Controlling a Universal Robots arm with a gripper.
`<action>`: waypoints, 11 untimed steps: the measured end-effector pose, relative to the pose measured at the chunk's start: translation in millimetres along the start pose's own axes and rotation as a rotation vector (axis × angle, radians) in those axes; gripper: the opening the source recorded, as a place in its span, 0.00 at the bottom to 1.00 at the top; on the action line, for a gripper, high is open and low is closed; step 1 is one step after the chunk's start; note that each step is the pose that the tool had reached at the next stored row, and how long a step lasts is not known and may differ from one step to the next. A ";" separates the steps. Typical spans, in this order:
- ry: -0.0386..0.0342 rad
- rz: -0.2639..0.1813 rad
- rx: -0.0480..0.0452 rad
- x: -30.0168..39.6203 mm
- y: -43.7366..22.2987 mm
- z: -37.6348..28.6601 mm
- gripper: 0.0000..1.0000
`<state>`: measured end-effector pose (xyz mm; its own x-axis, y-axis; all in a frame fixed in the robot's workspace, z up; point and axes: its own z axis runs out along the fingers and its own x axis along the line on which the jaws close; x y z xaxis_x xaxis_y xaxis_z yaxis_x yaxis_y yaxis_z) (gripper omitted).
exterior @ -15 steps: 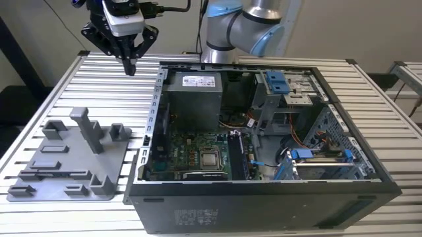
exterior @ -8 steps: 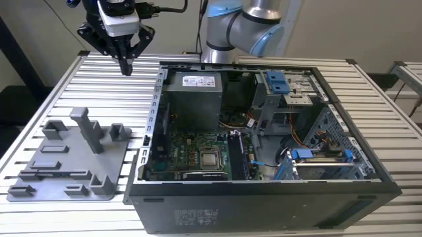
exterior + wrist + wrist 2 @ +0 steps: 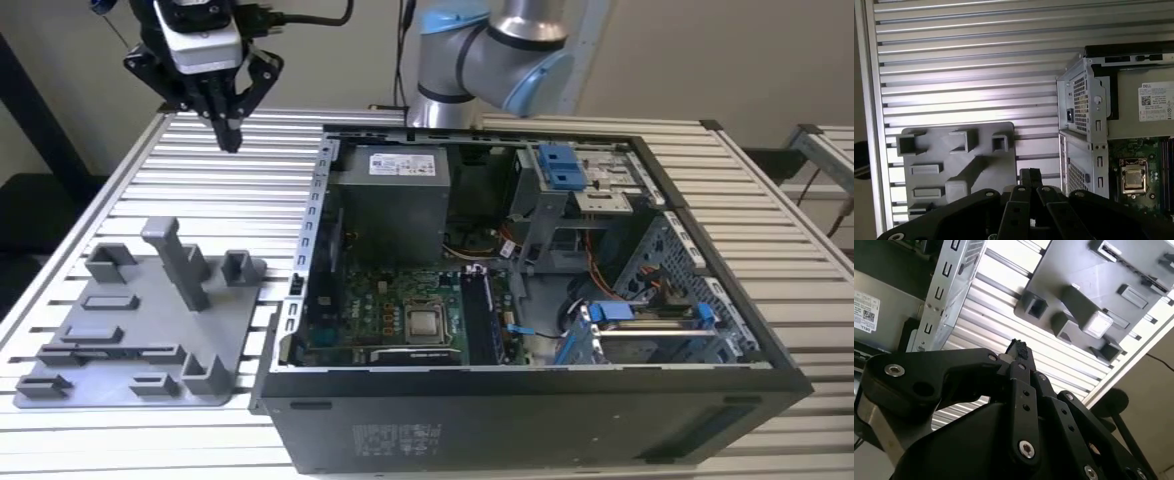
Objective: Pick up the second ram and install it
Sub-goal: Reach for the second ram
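The gripper (image 3: 230, 140) hangs high over the far corner of the slatted aluminium table (image 3: 120, 170) on the exterior view's left. Open air lies below it and on every side, and it is well apart from both the grey fixture plate (image 3: 134, 330) and the open computer case (image 3: 534, 420). Its jaws are closed tip to tip, and in both wrist views the fingertips (image 3: 1018, 347) (image 3: 1029, 176) meet with nothing visible between them. The position of the second ram cannot be told with certainty. A dark narrow strip (image 3: 477, 315) stands in the slot area of the motherboard (image 3: 387, 300), just beside the processor socket (image 3: 427, 323). The plate's long holder (image 3: 114, 351) also shows a dark line. The first wrist view shows a narrow lane of bare table between the plate edge (image 3: 1013, 150) and the case's perforated wall (image 3: 1079, 105). Table slats remain free beyond the plate on the side away from the case. Count: one robot arm (image 3: 507, 50), one gripper, one fixture plate, one case, one power supply (image 3: 387, 200) and one processor socket. The plate carries one tall post (image 3: 174, 262), three box-shaped pockets in a row (image 3: 964, 141) and several other rectangular holders (image 3: 926, 169). Two blue plastic latches (image 3: 567, 165) are inside the case.
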<state>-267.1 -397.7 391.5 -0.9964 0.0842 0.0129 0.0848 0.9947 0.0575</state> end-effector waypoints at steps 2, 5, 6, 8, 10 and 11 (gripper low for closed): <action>0.0001 0.001 -0.0016 6.9 -0.6 0.1 0.11; 0.0003 0.001 -0.0029 15.2 -1.3 0.2 0.11; 0.0004 0.001 -0.0031 17.8 -1.5 0.2 0.11; 0.0004 0.001 -0.0036 23.1 -2.0 0.2 0.11; 0.0004 0.002 -0.0040 28.1 -2.4 0.3 0.11; 0.0005 0.002 -0.0041 30.6 -2.6 0.3 0.11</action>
<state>-297.9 -397.7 391.5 -0.9962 0.0861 0.0135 0.0868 0.9943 0.0616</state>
